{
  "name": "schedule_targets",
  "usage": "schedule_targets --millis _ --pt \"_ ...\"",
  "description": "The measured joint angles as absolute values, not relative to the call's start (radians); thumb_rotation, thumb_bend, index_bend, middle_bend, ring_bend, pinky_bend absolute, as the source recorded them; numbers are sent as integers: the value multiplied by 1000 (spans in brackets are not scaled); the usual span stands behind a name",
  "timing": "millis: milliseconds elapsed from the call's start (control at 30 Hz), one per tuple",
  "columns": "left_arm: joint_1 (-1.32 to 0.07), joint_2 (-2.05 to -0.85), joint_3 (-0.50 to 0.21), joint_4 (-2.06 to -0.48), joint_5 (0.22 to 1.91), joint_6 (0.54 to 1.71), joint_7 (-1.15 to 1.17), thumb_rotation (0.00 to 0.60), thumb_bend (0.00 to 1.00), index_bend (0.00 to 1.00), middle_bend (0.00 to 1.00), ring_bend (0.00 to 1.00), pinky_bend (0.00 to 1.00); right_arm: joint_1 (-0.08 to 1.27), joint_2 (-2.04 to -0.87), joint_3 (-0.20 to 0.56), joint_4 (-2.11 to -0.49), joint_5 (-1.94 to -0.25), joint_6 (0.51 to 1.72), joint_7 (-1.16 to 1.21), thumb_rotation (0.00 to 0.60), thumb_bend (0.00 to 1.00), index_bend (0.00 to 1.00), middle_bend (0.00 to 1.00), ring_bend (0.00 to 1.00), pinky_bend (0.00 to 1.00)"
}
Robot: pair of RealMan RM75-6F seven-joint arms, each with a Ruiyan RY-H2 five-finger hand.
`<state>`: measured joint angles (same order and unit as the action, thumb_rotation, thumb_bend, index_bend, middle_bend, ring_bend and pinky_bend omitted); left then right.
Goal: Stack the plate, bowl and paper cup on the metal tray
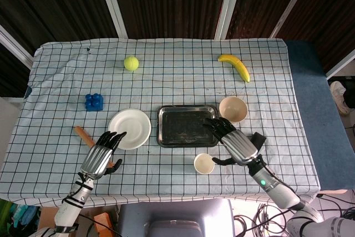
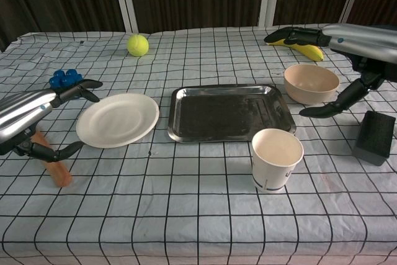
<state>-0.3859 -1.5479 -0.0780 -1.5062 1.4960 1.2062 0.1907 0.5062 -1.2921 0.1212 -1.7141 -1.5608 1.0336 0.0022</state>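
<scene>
Hovering with fingers apart and holding nothing, our left hand [image 1: 101, 156] hung at the plate's [image 1: 130, 129] near-left rim; our right hand [image 1: 236, 141] hung likewise over the metal tray's [image 1: 186, 125] right edge, between bowl [image 1: 233, 109] and paper cup [image 1: 204, 163].

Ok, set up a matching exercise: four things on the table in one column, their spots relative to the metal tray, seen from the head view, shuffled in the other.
Things:
1. plate
2. bowl
3. paper cup
4. banana

Places, relative to the tray:
A. close by its right edge
B. far side of the table, to the right
C. just left of it
D. in front of it, toward the robot

Pairs: 1-C, 2-A, 3-D, 4-B
</scene>
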Motion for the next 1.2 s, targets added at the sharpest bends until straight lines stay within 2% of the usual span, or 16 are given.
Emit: schedule_targets --millis 167,233,467,633,900,1200 --pt "-393 -1548 -84 -1509 1450 1180 207 600 365 8 152 69 87 494 -1272 108 -1722 -1561 1064 7 600 119 0 0 0 0" --pt "-397 -1556 -86 -1500 1447 1180 215 600 365 38 137 53 82 480 -1254 99 -1727 -1565 1087 10 600 118 0 0 0 0" --pt "-403 -1639 -82 -1409 1477 1222 215 600 367 280 123 26 69 390 -1156 50 -1741 -1581 1203 47 600 118 0 0 0 0" --pt "-421 -1734 -90 -1270 1473 1215 211 600 367 321 128 27 65 339 -1125 17 -1714 -1591 1259 91 600 118 0 0 0 0" --pt "-453 -1881 -104 -1024 1470 1221 185 600 361 402 159 34 59 324 -1097 -5 -1685 -1590 1250 153 600 118 0 0 0 0" --pt "-491 -1978 -116 -848 1466 1212 149 600 360 458 185 56 57 312 -1075 -14 -1665 -1586 1251 205 600 118 0 0 0 0"
